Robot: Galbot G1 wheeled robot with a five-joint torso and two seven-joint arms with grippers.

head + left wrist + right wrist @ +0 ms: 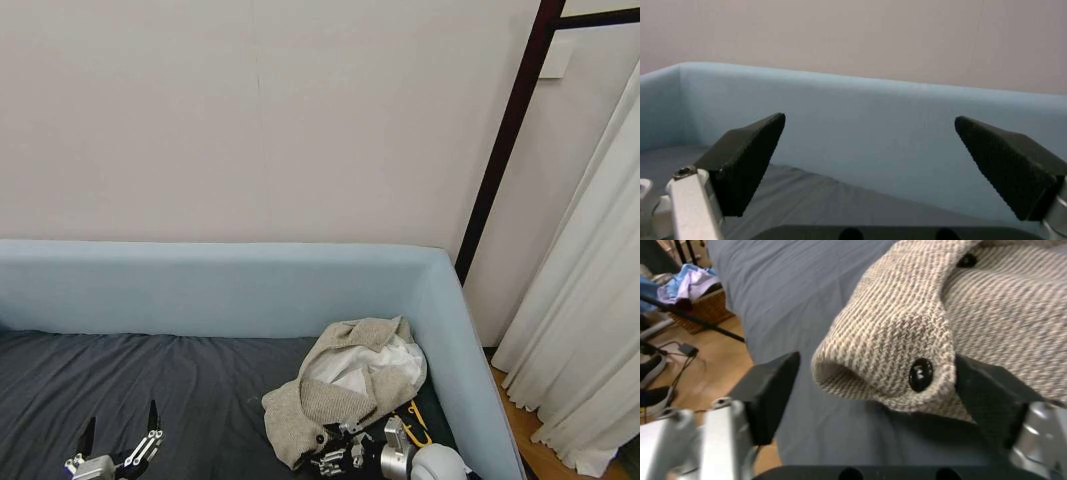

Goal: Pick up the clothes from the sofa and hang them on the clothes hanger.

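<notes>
A sofa seat [150, 380] covered in dark grey fabric takes up the near part of the scene. Nearest on it, to the left, the left gripper [120, 428] hangs over bare fabric, its two fingers spread wide with nothing between them. To the right, the right gripper [877, 362] is also wide open, and one sleeve cuff [867, 355] lies between its two fingers, not clamped. The cuff belongs to one beige knitted cardigan [350, 385], which lies crumpled in the sofa's right corner; two black buttons [920, 374] show near the wrist camera. Behind is the light blue backrest [220, 290], then a pale wall [250, 120], one dark rack pole [505, 140] and one white curtain [590, 330].
</notes>
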